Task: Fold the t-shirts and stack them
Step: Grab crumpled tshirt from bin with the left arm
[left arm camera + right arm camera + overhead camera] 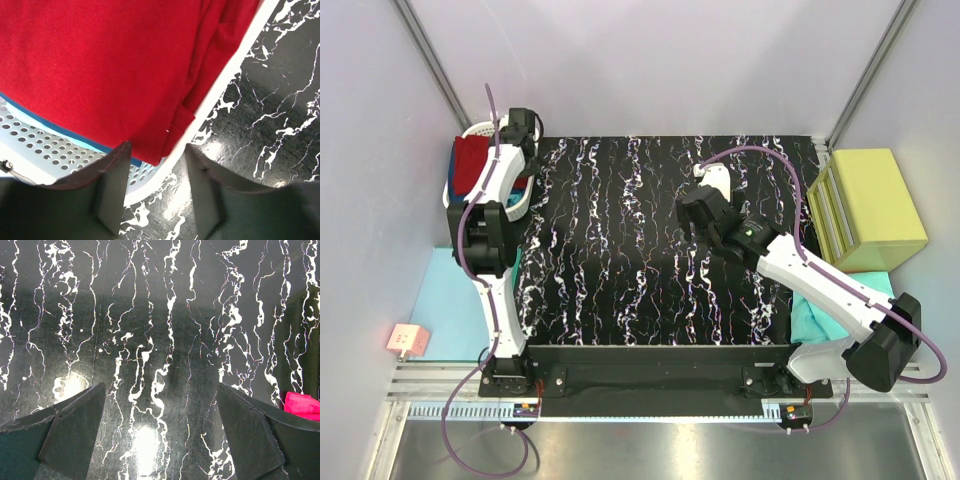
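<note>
left gripper (156, 160) over red t-shirt (100, 65) | basket rim (231, 75) beneath | yellow-green box (870, 205) right

From here, the left arm (503, 305) and right arm (825, 285) are both glossy white shells joined by chunky black motor housings. A purple cable (760, 149) loops along each. A small green light (752, 232) glows on the right one. The fingers (70, 425) are flat dark-grey wedges.

Open black marbled mat (620, 260) mid-table — white basket (516, 210) at left edge, yellow-green box (880, 200) at right.
</note>
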Controlling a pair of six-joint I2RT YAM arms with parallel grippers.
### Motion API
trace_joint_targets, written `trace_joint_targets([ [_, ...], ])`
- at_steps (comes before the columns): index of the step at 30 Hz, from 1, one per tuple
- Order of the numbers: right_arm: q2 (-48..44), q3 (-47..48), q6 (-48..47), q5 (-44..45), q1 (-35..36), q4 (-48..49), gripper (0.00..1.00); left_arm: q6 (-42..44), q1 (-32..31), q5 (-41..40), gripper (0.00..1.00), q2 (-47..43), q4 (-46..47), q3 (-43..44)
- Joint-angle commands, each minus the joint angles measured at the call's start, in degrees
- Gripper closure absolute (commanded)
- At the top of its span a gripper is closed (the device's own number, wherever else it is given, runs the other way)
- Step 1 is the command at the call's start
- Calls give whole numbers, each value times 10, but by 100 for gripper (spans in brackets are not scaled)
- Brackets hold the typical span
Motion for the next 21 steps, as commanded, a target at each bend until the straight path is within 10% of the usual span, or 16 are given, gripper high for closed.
trace_joint_targets([
  [1,-3,-1,-2,23,-1,2,0,-4,16,15,52,-2,3,-6],
  [11,-7,-5,0,23,-1,2,0,-7,19,23,58,3,3,-22],
  [21,-4,-6,5,18,-1,4,0,-11,16,29,100,-24,3,-28],
])
